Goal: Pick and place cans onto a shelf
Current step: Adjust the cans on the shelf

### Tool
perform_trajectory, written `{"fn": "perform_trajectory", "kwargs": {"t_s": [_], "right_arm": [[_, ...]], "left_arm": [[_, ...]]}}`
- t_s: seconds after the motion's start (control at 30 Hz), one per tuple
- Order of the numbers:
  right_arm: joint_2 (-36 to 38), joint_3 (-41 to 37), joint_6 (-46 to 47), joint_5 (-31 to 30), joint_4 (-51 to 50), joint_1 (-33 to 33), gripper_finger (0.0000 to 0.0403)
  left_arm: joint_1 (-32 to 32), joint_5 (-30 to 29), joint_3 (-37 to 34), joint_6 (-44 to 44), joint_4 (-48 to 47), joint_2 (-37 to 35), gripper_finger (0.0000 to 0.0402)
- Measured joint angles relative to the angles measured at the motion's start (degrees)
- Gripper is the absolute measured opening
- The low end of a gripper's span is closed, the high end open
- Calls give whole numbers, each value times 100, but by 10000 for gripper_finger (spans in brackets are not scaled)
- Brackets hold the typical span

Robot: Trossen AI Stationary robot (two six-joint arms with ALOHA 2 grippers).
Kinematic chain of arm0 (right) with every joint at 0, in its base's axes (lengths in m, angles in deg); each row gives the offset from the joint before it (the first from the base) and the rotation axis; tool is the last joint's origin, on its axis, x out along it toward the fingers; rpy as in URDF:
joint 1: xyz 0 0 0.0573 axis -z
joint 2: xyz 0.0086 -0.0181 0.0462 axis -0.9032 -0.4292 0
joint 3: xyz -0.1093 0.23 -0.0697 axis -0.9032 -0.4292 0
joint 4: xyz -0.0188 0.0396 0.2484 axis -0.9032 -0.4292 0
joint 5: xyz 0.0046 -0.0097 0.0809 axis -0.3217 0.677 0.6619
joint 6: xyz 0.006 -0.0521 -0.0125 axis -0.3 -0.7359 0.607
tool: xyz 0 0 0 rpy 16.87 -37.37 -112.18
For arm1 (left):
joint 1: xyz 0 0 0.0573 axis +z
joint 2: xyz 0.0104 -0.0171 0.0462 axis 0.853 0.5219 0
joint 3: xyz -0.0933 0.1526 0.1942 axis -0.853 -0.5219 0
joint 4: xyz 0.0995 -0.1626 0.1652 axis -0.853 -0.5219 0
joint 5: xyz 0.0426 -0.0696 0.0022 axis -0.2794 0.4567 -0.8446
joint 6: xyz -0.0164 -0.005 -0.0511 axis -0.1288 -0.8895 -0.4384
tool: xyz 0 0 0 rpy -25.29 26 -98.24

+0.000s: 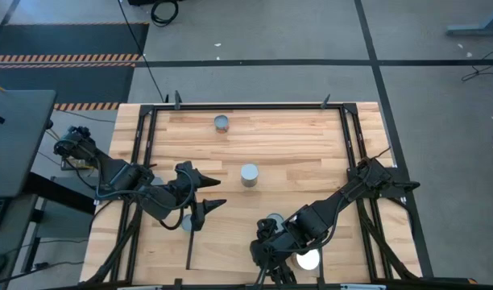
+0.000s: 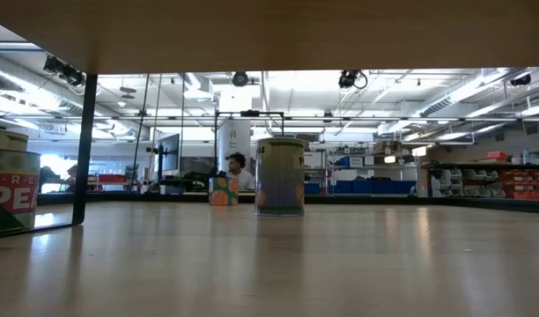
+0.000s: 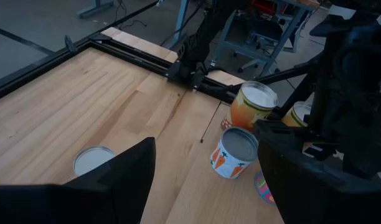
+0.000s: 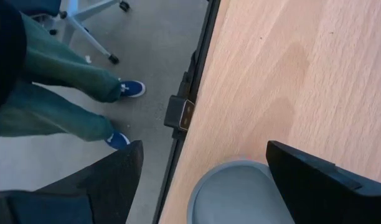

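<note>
My left gripper [image 1: 208, 190] is open at the table's left, pointing toward the right; a grey-topped can [image 1: 187, 223] stands just near of it. A grey can [image 1: 249, 175] stands mid-table and shows in the left wrist view [image 3: 94, 159]. Another can [image 1: 221, 123] stands near the far edge. My right gripper [image 1: 267, 256] is open over the near edge, beside a can [image 1: 271, 221] and a bright white-topped can [image 1: 308, 259]. In the right wrist view its fingers stand on either side of a grey can top [image 4: 240, 194]. The pale shelf panel [image 1: 224, 259] lies at the near edge beside a thin black bar [image 1: 188, 246].
A black frame [image 1: 246, 105] runs round the wooden tabletop. The left wrist view shows a carrot-labelled can [image 3: 233, 152], an orange can [image 3: 253, 103] and a third can [image 3: 296, 115] by the right arm. A person's legs [image 4: 60, 93] stand just off the table's edge.
</note>
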Motion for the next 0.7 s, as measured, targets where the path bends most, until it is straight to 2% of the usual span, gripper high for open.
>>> {"fn": "perform_trajectory", "kwargs": {"t_s": [0.23,0.4,0.57,0.7], "right_arm": [[0,15,94,-47,-7,-24,347],[12,507,188,-93,-64,-15,347],[170,1091,761,-171,-1168,-269,347],[280,1119,1589,40,-2020,-783,347]], "left_arm": [[-9,61,0,0,0,-2,286],[-9,61,0,1,2,0,286],[-50,58,0,-11,-1,0,286],[-110,39,-2,-39,11,0,286]]}}
